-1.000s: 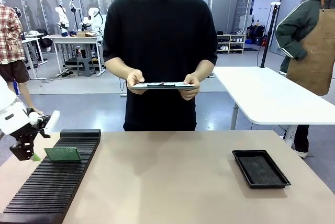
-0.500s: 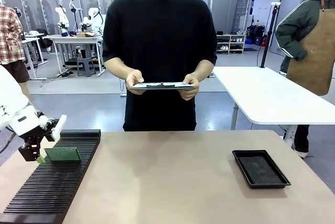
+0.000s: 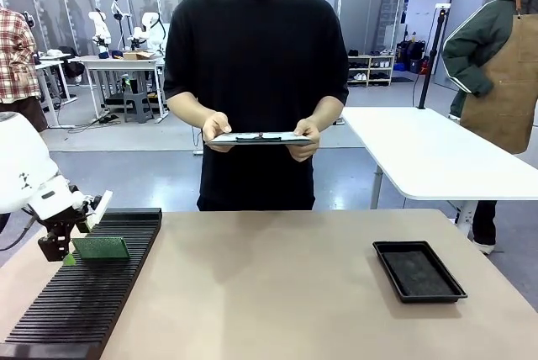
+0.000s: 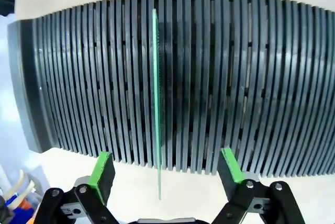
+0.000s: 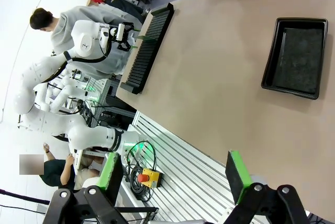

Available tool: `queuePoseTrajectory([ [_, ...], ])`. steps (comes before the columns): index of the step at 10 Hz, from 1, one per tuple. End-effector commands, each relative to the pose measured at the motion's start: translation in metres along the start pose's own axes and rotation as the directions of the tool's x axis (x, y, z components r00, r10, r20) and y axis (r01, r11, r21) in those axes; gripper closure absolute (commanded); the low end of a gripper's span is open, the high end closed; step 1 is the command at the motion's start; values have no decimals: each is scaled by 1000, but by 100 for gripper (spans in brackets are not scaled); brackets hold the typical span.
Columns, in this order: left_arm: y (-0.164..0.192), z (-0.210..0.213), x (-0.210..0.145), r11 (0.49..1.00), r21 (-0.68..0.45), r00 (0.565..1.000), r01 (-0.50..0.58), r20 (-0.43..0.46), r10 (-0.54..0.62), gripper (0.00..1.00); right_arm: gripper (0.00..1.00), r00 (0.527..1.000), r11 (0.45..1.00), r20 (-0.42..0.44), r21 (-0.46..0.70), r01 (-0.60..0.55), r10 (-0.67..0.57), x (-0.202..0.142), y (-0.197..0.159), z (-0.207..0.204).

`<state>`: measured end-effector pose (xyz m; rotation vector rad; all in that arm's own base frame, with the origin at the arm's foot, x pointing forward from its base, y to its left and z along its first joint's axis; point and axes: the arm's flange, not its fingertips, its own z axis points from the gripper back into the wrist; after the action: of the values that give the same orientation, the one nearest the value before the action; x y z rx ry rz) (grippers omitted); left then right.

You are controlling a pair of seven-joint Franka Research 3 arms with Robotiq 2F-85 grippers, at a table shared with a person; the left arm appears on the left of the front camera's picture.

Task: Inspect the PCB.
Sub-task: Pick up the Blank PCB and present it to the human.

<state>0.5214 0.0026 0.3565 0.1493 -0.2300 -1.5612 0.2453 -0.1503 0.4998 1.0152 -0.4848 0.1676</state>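
Lining up for the grab is the step you're on, I'd say. No inspecting has started yet.

Your left gripper [image 4: 165,157] has its green pads [image 4: 102,171] spread wide with nothing in them. The PCB [image 4: 156,103] stands upright in a slot of the rack [image 4: 272,77], edge-on to the fingers. Its near end pokes out of the rack and sits in the gap between the pads, already past their tips. Neither pad touches it. In the wrist view it's a bit closer to the left-hand pad than the other one.

For the next move, I'd nudge sideways so the board sits midway between the pads, then close on its two faces. It's thin and you'd be holding it by one end, so get a decent bite before pulling. Lift it along the slot, not across it, or it'll likely bind on the ribs either side. After that it needs to go somewhere its faces can be looked at.

Your right gripper [image 5: 172,161] is open wide too, also empty, hanging high over the table [image 5: 220,93]. The tray [image 5: 269,56] is well out ahead of its fingers. It's nowhere near the board, so leave it parked for now.
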Motion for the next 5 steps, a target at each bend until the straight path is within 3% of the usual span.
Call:
queuePoseTrajectory([
  [1,14,-6,2,999,-42,999,-34,4,34,0,0,1000,1000,7,9,-19,19,3,0,2],
  [2,14,-8,2,998,-51,999,-40,3,40,2,0,1000,1000,7,9,-19,19,3,0,2],
  [3,13,-9,3,998,-56,999,-42,7,43,35,0,1000,1000,7,9,-19,19,3,0,2],
  [4,13,-12,3,997,-61,999,-45,-5,45,60,0,1000,1000,7,9,-19,19,3,0,2],
  [5,12,-13,3,997,-68,999,-43,-9,43,94,0,1000,1000,7,9,-19,19,3,0,2],
])
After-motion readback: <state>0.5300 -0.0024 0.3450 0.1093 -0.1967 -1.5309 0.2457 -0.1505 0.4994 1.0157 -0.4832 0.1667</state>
